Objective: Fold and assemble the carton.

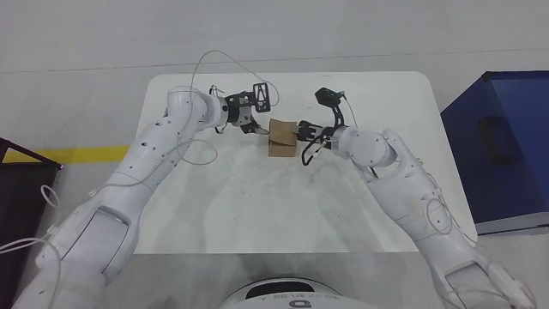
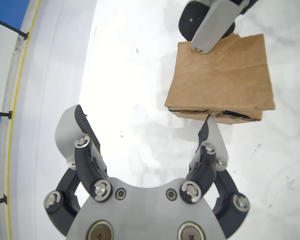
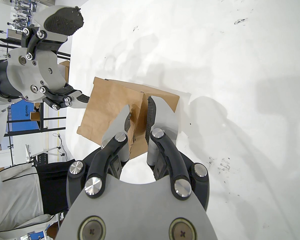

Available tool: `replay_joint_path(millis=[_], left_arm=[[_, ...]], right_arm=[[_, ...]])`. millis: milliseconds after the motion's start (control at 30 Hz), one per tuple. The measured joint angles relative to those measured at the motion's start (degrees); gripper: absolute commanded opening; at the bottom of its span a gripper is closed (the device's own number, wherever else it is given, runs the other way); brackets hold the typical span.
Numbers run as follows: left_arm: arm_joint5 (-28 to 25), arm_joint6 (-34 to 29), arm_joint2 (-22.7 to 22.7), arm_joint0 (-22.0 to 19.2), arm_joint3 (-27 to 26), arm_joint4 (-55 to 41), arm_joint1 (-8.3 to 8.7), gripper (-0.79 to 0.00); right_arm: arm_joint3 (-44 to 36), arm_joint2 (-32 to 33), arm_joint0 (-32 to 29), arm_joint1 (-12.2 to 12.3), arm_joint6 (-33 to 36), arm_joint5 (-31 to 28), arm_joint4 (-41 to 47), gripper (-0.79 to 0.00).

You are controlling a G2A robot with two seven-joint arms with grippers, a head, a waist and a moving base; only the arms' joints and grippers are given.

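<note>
**Right claw on the carton, left claw wide beside it**

My right claw (image 3: 138,103) is clamped on the carton (image 3: 110,106). Its two fingers are drawn close together and pinch a creased ridge of brown card on the side that faces my right arm (image 1: 403,176). That arm comes in from the right side of the tabletop (image 1: 214,197), bent at the elbow, with the forearm angling inward and the wrist turned towards the middle. Seen from my left wrist, one pale finger of this claw lies over the carton's far edge.

My left claw (image 2: 145,123) stands apart and holds nothing. One finger hangs out over bare tabletop. The tip of the other is right at the carton's near lower edge, by a ragged seam that gapes a little, though I cannot tell if it presses there. My left arm (image 1: 154,150) stretches in from the left, long and nearly straight. Its wrist points across at the carton, so my two claws face each other with the carton between them.

The carton sits on the tabletop in the middle of the far half. It is a small, wrinkled brown box, mostly closed, with its top panel slanted rather than level. One corner of that panel juts out past the side below it.
</note>
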Motion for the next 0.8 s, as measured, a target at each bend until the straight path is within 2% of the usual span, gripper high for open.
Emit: replay_joint_path(millis=[200,533,800], left_arm=[[-0.3,-0.3,0.0,0.1,-0.3,0.1,0.05,0.0],[0.0,-0.2,-3.0,0.4,-0.3,-1.6,1.04,0.0],[0.6,-0.7,-1.5,1.3,-2.5,-2.4,0.5,0.0]], right_arm=[[-0.4,0.0,-0.3,0.0,-0.3,0.3,-0.4,-0.64],[-1.6,0.4,-1.2,0.1,-0.5,0.3,-0.9,-0.634],[-2.7,0.2,-1.7,0.2,-0.2,0.1,-2.3,-0.628]])
